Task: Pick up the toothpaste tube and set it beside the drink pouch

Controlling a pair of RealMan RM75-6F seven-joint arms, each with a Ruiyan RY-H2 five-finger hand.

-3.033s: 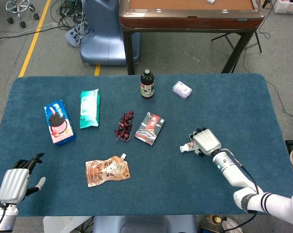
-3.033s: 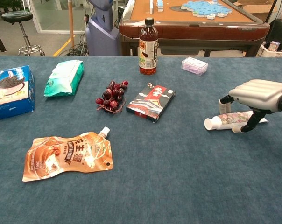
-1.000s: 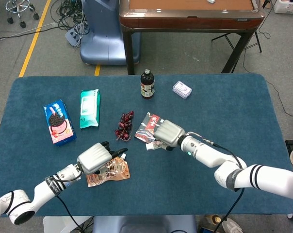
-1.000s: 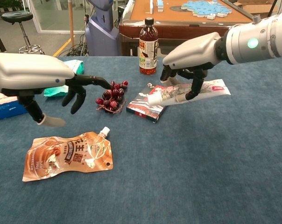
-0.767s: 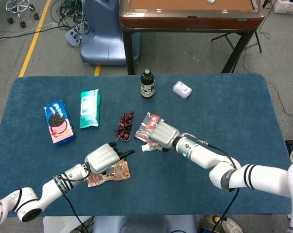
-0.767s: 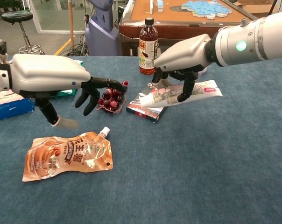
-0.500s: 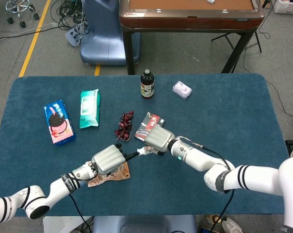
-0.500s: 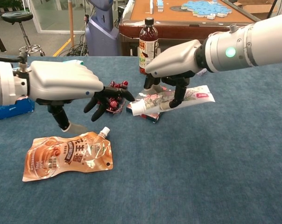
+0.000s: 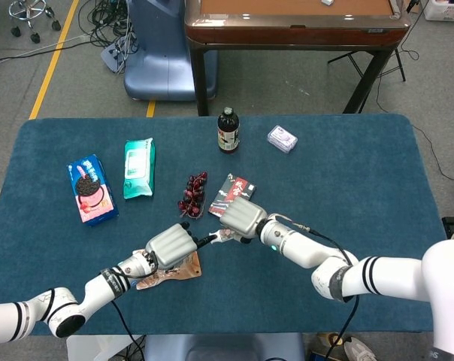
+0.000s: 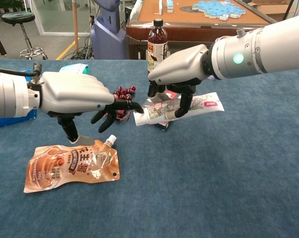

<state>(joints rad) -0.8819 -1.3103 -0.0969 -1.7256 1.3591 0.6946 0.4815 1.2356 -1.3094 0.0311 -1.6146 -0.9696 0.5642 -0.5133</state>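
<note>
Above the blue table, white printed toothpaste tube clamped in right hand, left hand spread, empty.

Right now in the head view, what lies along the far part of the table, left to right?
Cookie box → green wipes pack → cherries → dark bottle → small clear packet.
</note>
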